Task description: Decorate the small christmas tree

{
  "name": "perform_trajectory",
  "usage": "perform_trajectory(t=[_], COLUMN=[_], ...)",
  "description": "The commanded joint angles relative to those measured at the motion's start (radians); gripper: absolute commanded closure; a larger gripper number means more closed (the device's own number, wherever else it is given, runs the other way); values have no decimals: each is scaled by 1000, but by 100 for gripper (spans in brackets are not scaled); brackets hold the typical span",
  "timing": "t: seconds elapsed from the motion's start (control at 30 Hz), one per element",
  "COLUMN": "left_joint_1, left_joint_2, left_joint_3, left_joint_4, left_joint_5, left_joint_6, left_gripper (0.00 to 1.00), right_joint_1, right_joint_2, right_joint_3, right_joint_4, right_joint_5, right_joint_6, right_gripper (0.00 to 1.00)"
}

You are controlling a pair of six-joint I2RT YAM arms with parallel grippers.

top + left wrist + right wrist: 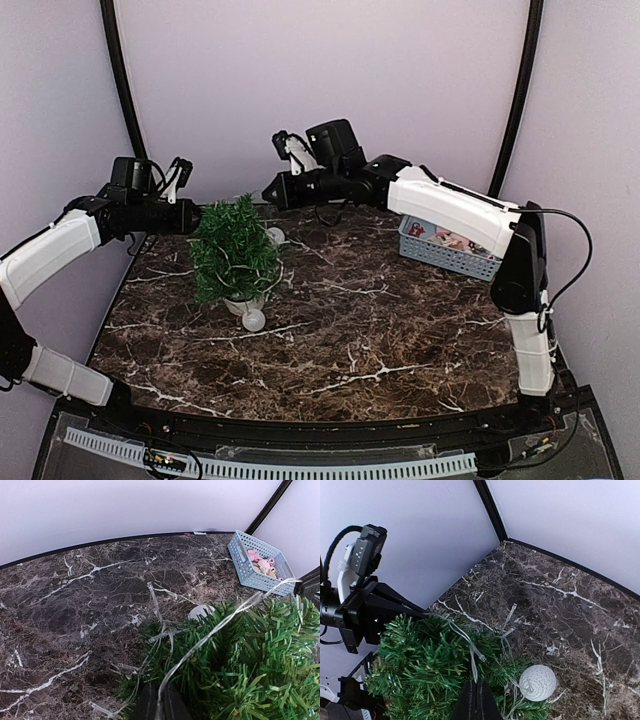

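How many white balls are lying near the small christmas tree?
2. One white ball lies on the table just in front of the small christmas tree; the other ball lies behind it. Branches may hide more.

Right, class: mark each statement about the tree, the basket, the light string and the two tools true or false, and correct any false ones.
1. The small christmas tree stands upright on the marble table. True.
2. The blue basket is empty. False: it holds small pink items.
3. The left tool and the right tool are each shut on the clear light string, which runs across the tree. True.
4. The tree stands inside the basket. False: it stands on the table in its own pot, apart from the basket, which sits at the right rear.
5. A white ball lies on the table by the tree's foot. True.
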Motion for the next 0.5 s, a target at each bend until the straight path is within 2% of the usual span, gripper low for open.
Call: perform_trajectory(t=[0.0, 0.33, 0.47], left_joint_1=[5, 5, 5], left_joint_2=[-20, -18, -22], left_joint_3=[21, 17, 12], left_joint_4=[-16, -11, -8], left_joint_5=[11, 20, 23], left_joint_6=[18, 24, 21], left_gripper=[94, 94, 94], right_joint_1=[-5, -1, 0], right_joint_2=[-27, -14, 10], right_joint_3=[-59, -121, -116], right_joint_4=[90, 173, 173], right_joint_5=[-82, -242, -255], right_joint_6=[83, 103, 109], right_gripper=[100, 100, 100])
